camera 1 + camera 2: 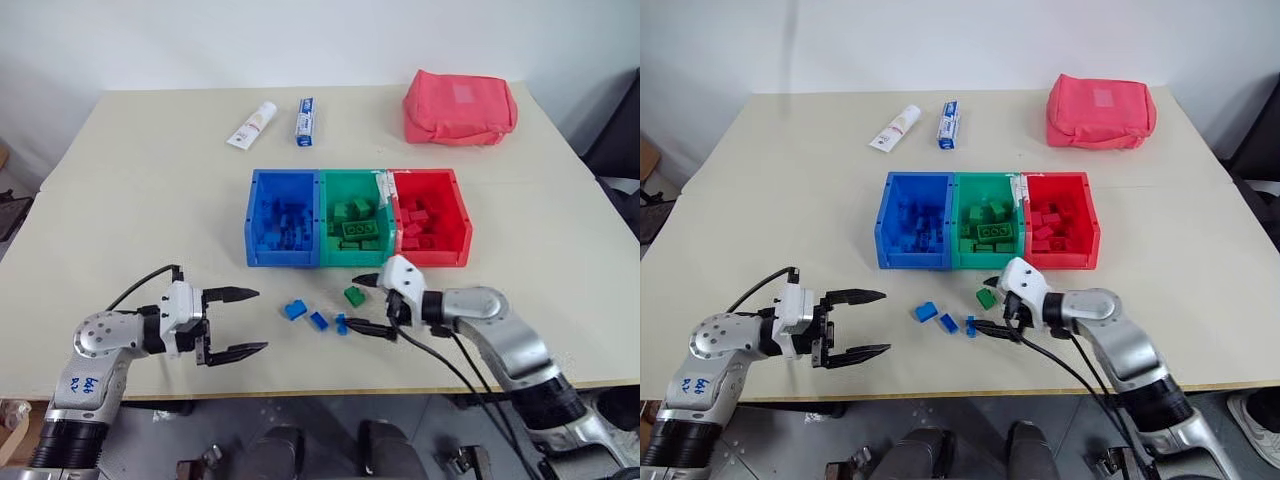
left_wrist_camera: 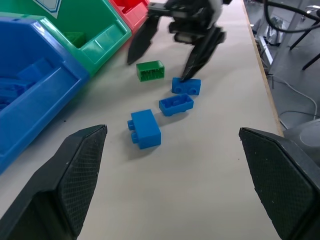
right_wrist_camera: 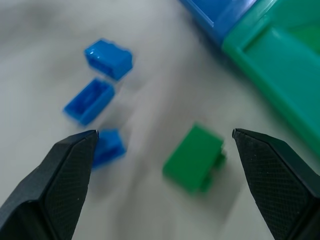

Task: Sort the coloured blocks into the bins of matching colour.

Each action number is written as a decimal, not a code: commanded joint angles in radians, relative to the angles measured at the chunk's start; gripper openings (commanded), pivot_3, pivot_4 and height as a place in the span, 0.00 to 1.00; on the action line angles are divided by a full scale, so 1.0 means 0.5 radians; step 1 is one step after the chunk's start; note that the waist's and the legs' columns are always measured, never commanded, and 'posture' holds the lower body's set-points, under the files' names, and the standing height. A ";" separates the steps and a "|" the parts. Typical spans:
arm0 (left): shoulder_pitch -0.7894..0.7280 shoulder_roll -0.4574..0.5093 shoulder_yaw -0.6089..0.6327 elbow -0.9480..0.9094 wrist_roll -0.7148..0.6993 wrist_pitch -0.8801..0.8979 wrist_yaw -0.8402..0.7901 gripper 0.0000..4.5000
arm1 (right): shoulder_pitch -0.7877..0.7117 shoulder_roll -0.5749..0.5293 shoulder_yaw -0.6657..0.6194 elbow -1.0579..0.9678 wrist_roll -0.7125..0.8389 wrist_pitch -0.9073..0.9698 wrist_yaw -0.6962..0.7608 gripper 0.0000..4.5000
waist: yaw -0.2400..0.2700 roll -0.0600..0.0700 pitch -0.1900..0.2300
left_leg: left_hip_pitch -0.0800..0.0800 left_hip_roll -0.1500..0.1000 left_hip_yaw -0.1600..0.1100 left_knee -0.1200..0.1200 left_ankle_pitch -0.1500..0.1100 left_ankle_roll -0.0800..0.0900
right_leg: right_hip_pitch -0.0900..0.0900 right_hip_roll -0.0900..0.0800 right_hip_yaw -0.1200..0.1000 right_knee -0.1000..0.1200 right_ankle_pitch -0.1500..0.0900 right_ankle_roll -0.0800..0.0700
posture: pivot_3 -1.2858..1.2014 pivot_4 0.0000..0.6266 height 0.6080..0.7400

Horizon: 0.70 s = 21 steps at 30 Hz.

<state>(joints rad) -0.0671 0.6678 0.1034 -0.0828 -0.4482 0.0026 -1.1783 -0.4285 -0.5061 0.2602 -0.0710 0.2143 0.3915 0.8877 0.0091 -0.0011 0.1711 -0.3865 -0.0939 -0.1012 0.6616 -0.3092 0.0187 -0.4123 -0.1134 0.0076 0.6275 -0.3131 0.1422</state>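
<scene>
The blue bin (image 1: 251, 215), green bin (image 1: 349, 259) and red bin (image 1: 464, 222) stand joined in a row mid-table, each holding blocks of its own colour. In front of them lie a green block (image 1: 354, 295) and three blue blocks (image 1: 294, 309) (image 1: 318, 321) (image 1: 341, 324). My right gripper (image 1: 367, 304) is open and low over the table, its fingers either side of the green block (image 3: 194, 157); one fingertip (image 2: 189, 75) is right at the nearest blue block (image 2: 186, 86). Left of the blocks, my left gripper (image 1: 258, 320) stands open and empty, pointing at them.
A white tube and a small blue-and-white box lie at the back of the table, and a pinkish-red fabric pouch (image 1: 460, 107) sits at the back right. The table's front edge (image 1: 300, 388) runs just below both grippers.
</scene>
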 commanded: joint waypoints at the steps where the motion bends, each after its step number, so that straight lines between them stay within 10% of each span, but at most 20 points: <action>1: 0.041 -0.001 0.062 -0.103 -0.045 0.008 0.051 1.00 | -0.019 0.009 -0.018 0.056 -0.014 -0.048 0.026 1.00 | 0.001 0.000 0.000 | 0.000 0.000 -0.001 0.000 0.000 0.000 | 0.000 0.000 -0.001 0.000 0.000 0.000 | 0.52 0.24 1.00; 11: 0.051 -0.027 0.062 -0.164 -0.055 0.013 0.125 1.00 | 0.005 -0.043 -0.036 0.080 -0.041 -0.093 0.100 0.36 | -0.021 0.000 0.000 | 0.000 0.001 0.000 -0.001 0.000 0.000 | -0.001 0.000 0.000 0.000 0.000 0.000 | 0.52 0.24 1.00; 21: -0.026 -0.115 0.060 -0.162 -0.097 0.044 0.195 1.00 | -0.086 -0.029 -0.255 -0.105 0.224 0.025 0.136 0.33 | -0.020 0.000 0.000 | 0.000 0.001 0.000 -0.001 0.000 0.000 | -0.001 0.001 0.000 0.000 0.000 0.000 | 0.52 0.24 1.00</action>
<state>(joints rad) -0.0714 0.6249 0.1159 -0.1426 -0.4667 0.0153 -1.1024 -0.4318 -0.5343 0.1972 -0.0546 0.2600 0.3837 0.9550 -0.0010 -0.0011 0.1712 -0.3866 -0.0934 -0.1014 0.6610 -0.3093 0.0185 -0.4127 -0.1132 0.0074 0.6273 -0.3131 0.1421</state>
